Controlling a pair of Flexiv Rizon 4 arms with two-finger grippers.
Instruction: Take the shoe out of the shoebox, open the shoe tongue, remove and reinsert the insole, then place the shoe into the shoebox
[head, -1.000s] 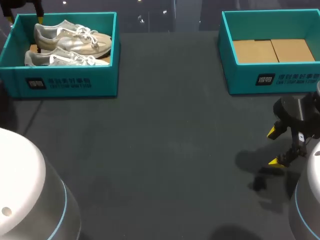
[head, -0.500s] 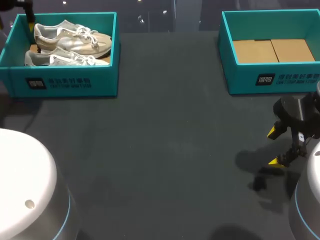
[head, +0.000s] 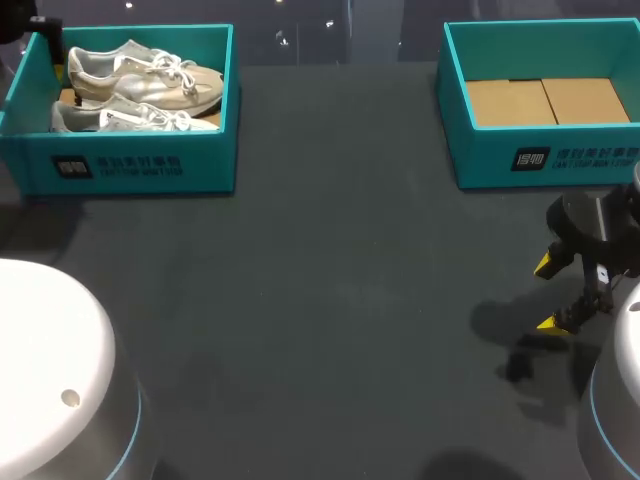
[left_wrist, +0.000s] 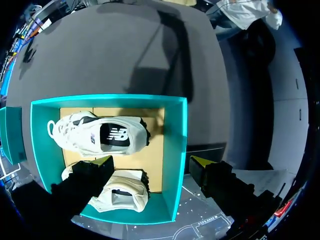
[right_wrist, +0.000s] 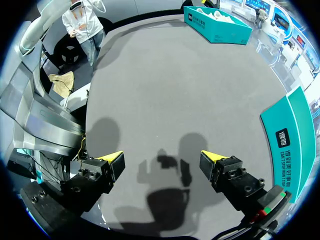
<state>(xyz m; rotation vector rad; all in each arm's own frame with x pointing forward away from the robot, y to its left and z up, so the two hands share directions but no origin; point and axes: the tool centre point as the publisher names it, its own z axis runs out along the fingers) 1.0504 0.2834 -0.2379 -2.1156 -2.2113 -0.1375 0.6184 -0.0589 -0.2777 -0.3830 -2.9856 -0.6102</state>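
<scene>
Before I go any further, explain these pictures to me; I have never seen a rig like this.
Two robot arms stand at a dark table. One picture looks down from above and behind; the two round ones come from cameras on each wrist. At the left stands a teal shoebox with two pale shoes; at the right a second shoebox holds only a cardboard floor. The left arm's fingers hang open above the shoes' box; the right arm's fingers hang open over bare table. Nothing is held.
</scene>
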